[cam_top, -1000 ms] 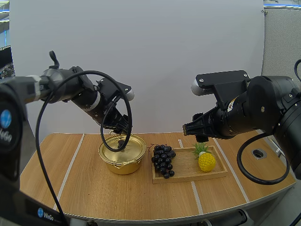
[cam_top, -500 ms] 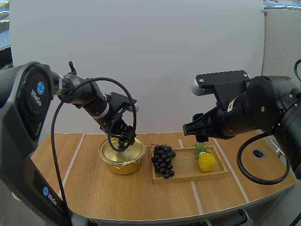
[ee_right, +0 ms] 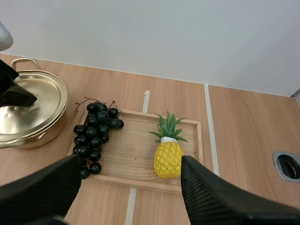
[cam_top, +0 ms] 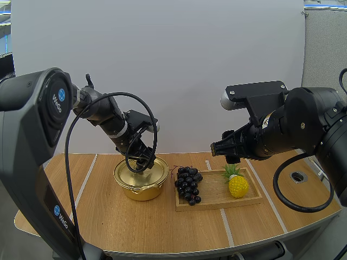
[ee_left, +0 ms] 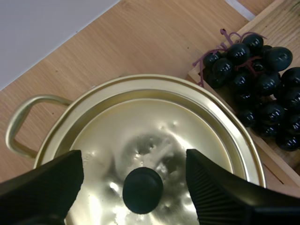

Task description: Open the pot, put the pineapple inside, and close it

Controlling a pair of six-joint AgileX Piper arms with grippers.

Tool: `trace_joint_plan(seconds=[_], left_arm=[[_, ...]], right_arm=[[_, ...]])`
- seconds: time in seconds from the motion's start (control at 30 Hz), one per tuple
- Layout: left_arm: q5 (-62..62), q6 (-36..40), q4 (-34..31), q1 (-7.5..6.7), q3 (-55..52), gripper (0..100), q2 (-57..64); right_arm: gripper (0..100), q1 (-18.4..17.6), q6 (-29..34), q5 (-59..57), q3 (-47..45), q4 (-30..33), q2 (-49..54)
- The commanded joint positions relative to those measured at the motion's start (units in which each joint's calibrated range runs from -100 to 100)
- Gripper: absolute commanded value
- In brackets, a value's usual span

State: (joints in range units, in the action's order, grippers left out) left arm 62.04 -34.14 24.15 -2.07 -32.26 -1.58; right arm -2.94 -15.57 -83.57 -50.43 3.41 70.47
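Left hand (cam_top: 143, 160) is dropping lower over the pot (cam_top: 142, 187) than a second ago, with its arm swinging further in across the bench (cam_top: 108, 216). Right arm is not shifting at all.

Left hand is standing wide, one finger on each side of the black knob (ee_left: 143, 190) of the lid (ee_left: 154, 126), not yet touching it as far as the left wrist view shows. Right hand (ee_right: 131, 164) is also spread wide and holding nothing, hovering above the wooden tray (ee_right: 136, 157).

Progress: nothing is done yet. Lid is sitting flat on the pot, so the opening step is only being lined up. Pineapple (ee_right: 168, 158) is lying on its side on the tray, apart from the grapes (ee_right: 96, 136) lying at the tray's pot-side end. Still to go, by my judgement: pinch the knob, lift the lid clear, move the pineapple in, put the lid back.

Hard to read: in the high view the left hand is covering the knob. How far down the fingers are reaching past the knob top is unclear from the wrist view. Pot's near side is being cut off there. Right hand's fingers are blending into the dark arm in the high view.
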Motion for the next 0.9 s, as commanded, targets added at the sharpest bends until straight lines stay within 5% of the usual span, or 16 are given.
trace_joint_plan(seconds=[0.0, 0.6, 0.7, 0.83, 0.87], left_arm=[[-0.4, 0.0, -0.1, -0.16, 0.5, 100, -0.2], [3.6, 0.8, -0.2, 0.90, 0.5, 99, -0.2], [4.6, 0.8, -0.2, 0.90, 0.5, 67, -0.2], [5.1, 0.8, -0.2, 0.90, 0.5, 4, -0.2], [5.1, 0.8, -0.2, 0.90, 0.5, 0, -0.2]], right_arm=[[100, 0.2, -0.1, 1.1, 0.6, 0.4, 0.1], [100, 0.2, -0.1, 1.1, 0.6, 0.4, 0.1], [100, 0.2, -0.1, 1.1, 0.6, 0.4, 0.1], [100, 0.2, -0.1, 1.1, 0.6, 0.4, 0.1], [100, 0.2, -0.1, 1.1, 0.6, 0.4, 0.1]])
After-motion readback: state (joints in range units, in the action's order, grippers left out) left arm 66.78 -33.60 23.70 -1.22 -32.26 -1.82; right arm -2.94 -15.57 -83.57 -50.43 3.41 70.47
